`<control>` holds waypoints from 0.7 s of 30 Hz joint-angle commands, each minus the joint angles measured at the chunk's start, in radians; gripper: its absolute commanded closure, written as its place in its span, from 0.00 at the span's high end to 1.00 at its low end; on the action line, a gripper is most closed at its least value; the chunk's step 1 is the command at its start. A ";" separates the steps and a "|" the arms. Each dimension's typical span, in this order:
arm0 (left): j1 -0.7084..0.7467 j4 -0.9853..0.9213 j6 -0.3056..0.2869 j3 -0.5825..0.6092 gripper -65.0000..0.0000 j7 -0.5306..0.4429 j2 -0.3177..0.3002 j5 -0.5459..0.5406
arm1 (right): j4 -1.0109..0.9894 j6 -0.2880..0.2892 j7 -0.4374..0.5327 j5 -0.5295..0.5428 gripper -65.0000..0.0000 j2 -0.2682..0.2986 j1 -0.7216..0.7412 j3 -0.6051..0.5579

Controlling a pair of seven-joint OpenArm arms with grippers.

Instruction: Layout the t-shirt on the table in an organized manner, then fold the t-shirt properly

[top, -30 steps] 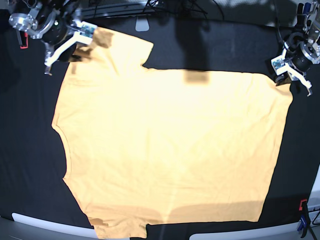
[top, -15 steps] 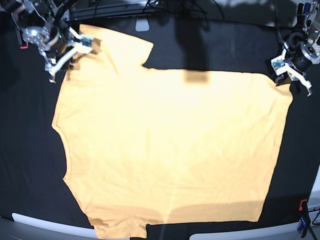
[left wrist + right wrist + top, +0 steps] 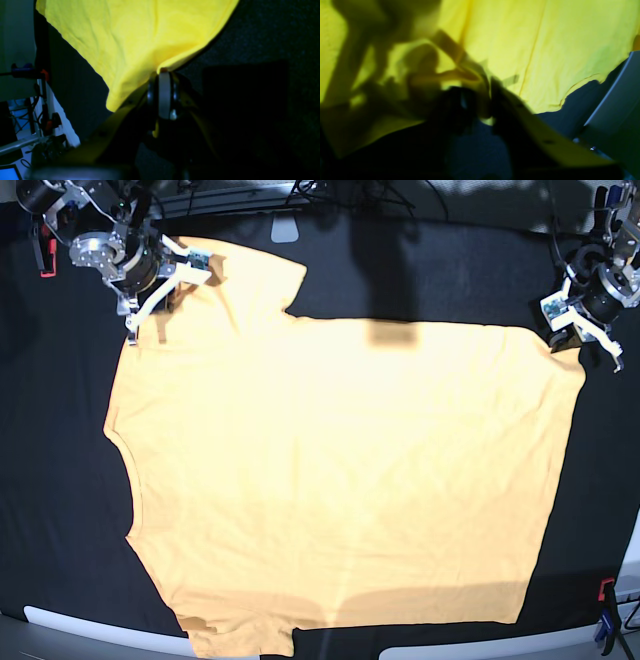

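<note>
**T-shirt spread flat, both hands pinching its far edge**

Nearest the camera in the base view, the bottom sleeve of the t-shirt (image 3: 330, 470) lies at about 7 o'clock, close to the near edge of the black worktop (image 3: 60, 480). A red-and-blue clamp (image 3: 605, 615) stands at the worktop's 4 o'clock corner. The pale orange-yellow shirt fills the middle of the worktop, lying flat and plain side up, with its neckline toward 9 o'clock and its hem toward 3 o'clock.

Farther back, at 2 o'clock, the left hand (image 3: 575, 330) sits at the far hem corner. In the left wrist view its fingers are pressed together on the edge of the cloth (image 3: 160, 72), which lifts slightly into the pinch.

At 11 o'clock the right hand (image 3: 160, 290) rests on the far sleeve, near the shoulder. In the right wrist view its fingers (image 3: 480, 100) are closed together with a bunched fold of the yellow fabric (image 3: 545, 50) caught between them; that view is dark and blurred.
</note>
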 commanded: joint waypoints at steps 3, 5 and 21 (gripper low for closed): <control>0.004 0.005 -0.007 -0.006 0.00 0.004 -0.016 -0.001 | 0.010 -0.069 -0.058 -0.005 0.00 0.015 0.000 0.005; 0.018 0.008 -0.006 -0.006 0.00 0.005 -0.018 -0.019 | 0.012 -0.078 -0.085 0.001 0.00 0.022 -0.003 0.005; 0.325 0.150 0.010 -0.009 0.00 0.136 -0.109 -0.096 | 0.135 -0.142 -0.255 0.009 0.00 0.200 -0.379 0.057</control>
